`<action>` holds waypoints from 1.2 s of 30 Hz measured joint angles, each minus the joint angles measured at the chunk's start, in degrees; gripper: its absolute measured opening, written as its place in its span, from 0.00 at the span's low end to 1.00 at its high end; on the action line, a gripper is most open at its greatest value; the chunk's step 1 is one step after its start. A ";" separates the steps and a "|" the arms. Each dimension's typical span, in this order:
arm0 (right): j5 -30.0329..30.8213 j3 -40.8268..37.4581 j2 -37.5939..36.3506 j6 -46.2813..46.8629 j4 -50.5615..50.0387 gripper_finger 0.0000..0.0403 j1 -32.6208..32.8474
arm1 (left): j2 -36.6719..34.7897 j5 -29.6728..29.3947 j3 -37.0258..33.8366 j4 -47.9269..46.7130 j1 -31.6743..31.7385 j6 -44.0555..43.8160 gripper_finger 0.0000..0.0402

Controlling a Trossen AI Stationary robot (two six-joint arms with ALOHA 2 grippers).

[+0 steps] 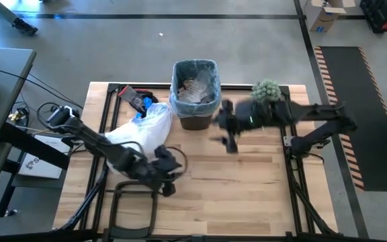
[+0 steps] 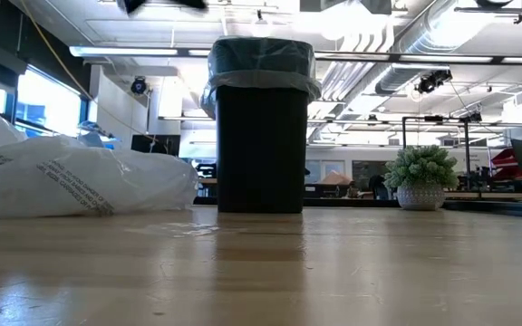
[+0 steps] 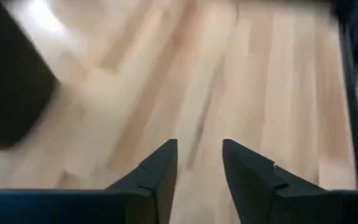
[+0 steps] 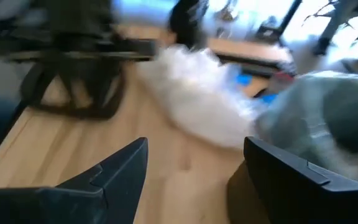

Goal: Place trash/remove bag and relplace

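The left pincer (image 1: 168, 176) hangs low at about seven o'clock on the wooden worktop (image 1: 247, 195), nearest the front edge. Its two dark fingers (image 3: 160, 171) stand parted with bare wood between them, grasping nothing.

Just beyond it, toward nine o'clock, the whiter translucent plastic bag (image 1: 143, 129) lies slumped on the worktop, blue bits showing at its far end.

At the centre, slightly toward two o'clock, the right pincer (image 1: 228, 138) hovers beside the bin, its arm reaching in from three o'clock. Its fingers (image 4: 114, 171) are spread wide and empty in the right wrist view.

At twelve o'clock stands the dark bin (image 2: 261, 149), upright, lined with the light-blue bag (image 1: 210, 94), whose edge is folded over the rim. The trash (image 1: 192, 91), crumpled brown paper and pale scraps, sits inside the liner.

Farther right, at one o'clock, a small green plant (image 1: 266, 90) sits in its pot near the back edge.
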 joint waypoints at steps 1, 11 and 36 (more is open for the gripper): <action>2.21 -0.02 -0.04 0.51 -1.10 0.63 2.58 | 1.45 2.91 0.00 -0.19 1.01 0.77 0.30; 27.67 -0.02 0.01 18.20 -21.32 0.63 22.11 | 17.12 14.58 0.00 0.02 7.28 8.56 0.37; 44.04 -0.04 0.05 33.42 -26.80 0.63 37.21 | 23.98 27.96 1.79 3.15 12.75 15.64 0.00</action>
